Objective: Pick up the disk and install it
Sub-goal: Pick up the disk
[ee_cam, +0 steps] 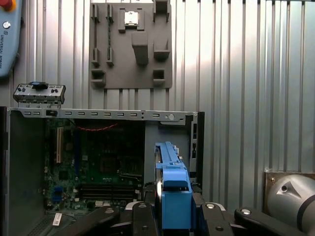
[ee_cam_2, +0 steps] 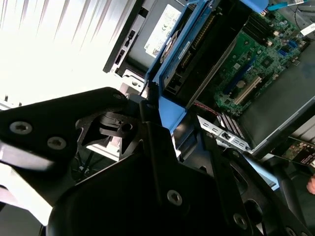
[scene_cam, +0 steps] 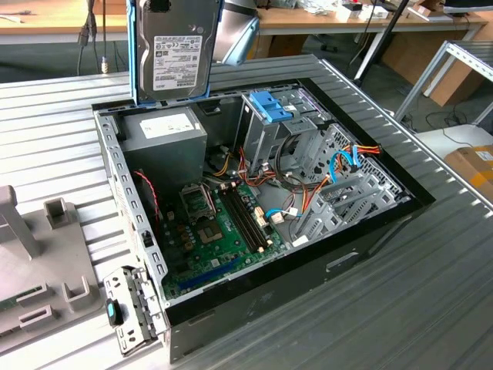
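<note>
The disk (scene_cam: 177, 54) hangs upright in the air over the back corner of the open computer case (scene_cam: 370, 223), above the power-supply box. Its white label faces the exterior camera, and light-blue rails run down both of its sides. In the first wrist view the disk (ee_cam: 172, 187) shows edge-on, with my gripper (ee_cam: 173, 214) shut on it and one black finger on each side of the blue carrier. In the second wrist view the disk (ee_cam_2: 197, 54) sits past the black fingers (ee_cam_2: 147, 115), over the case's motherboard.
Inside the case are a grey power-supply box (scene_cam: 166, 131), a silver cage with a blue latch (scene_cam: 269, 108), a motherboard (scene_cam: 223, 223) and loose cables (scene_cam: 347, 162). A grey fixture plate (scene_cam: 31, 262) and a detached panel piece (scene_cam: 131, 308) lie on the exterior view's left.
</note>
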Available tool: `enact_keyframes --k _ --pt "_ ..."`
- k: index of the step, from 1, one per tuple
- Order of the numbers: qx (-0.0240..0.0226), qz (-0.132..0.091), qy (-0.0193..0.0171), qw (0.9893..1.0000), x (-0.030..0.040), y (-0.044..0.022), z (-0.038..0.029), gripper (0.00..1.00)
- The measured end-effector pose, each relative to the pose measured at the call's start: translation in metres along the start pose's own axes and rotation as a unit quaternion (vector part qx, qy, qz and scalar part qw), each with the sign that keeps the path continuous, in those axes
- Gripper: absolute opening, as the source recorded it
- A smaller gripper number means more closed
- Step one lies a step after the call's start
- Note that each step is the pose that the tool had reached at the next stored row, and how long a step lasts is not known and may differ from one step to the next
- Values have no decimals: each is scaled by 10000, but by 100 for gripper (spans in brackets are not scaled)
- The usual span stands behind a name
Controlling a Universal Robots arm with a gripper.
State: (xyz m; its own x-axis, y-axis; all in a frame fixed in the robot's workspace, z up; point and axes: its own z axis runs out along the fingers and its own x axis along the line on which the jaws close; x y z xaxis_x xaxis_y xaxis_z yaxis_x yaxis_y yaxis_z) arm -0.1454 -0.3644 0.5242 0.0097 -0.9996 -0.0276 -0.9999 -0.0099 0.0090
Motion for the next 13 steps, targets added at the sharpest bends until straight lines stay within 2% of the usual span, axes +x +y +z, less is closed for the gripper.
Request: enact_keyframes --k 9,13 --pt "0 0 0 10000 0 -6 0 37" --pt "0 0 0 10000 -1 -29 0 37"
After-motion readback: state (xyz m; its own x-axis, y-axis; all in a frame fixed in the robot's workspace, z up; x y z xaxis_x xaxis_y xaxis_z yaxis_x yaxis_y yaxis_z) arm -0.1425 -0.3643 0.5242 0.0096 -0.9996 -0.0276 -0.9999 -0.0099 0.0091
